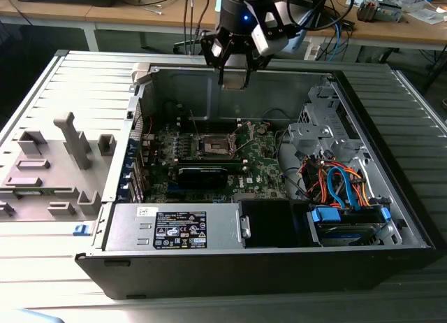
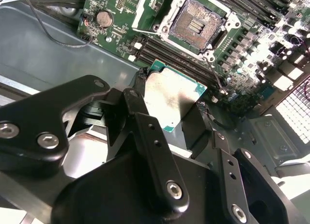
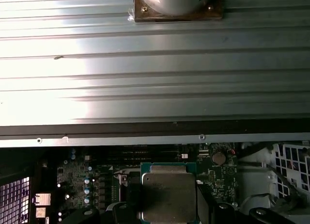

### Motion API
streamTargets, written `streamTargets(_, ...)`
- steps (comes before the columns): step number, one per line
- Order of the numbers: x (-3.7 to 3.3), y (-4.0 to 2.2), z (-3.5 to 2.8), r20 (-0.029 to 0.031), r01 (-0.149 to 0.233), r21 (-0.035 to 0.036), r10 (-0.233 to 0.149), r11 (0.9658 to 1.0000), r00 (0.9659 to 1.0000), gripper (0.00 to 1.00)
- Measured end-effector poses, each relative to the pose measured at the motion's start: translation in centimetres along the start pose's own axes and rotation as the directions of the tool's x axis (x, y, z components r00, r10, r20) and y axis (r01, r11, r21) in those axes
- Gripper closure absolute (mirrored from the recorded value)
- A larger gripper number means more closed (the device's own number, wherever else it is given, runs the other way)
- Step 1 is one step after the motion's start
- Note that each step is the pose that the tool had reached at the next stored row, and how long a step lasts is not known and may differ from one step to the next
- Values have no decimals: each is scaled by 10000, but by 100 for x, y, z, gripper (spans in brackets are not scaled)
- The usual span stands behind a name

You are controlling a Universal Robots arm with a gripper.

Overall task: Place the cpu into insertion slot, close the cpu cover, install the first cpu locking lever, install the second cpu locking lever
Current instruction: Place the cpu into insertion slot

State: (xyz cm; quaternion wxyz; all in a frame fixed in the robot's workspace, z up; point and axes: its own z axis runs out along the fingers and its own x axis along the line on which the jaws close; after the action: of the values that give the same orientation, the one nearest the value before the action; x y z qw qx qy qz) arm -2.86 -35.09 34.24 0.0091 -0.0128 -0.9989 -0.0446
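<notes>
My gripper (image 1: 234, 80) hangs above the back wall of the open computer case (image 1: 391, 246), higher than the board. It is shut on the cpu (image 2: 172, 98), a flat square chip with a silver-grey top held by two opposite edges between the black fingers (image 2: 138, 107). The first wrist view shows the cpu (image 3: 168, 192) over the green board. The insertion slot (image 2: 196, 23) lies open and bare, its dark pin field showing inside a silver rim. In the exterior view the insertion slot (image 1: 213, 145) sits mid-board, below and in front of the gripper. The cpu cover (image 2: 147, 9) stands swung up beside the slot.
A long black block (image 1: 202, 173) lies on the board just in front of the slot. A power supply (image 1: 174, 228) fills the case's front. A drive cage with orange and blue cables (image 1: 342, 190) is at the exterior view's right. A grey fixture (image 1: 56, 169) sits outside, left.
</notes>
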Motion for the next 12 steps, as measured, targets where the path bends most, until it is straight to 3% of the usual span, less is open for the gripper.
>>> streamTargets(12,2,-37,14,0,-1,3,1,10000,10000,46)
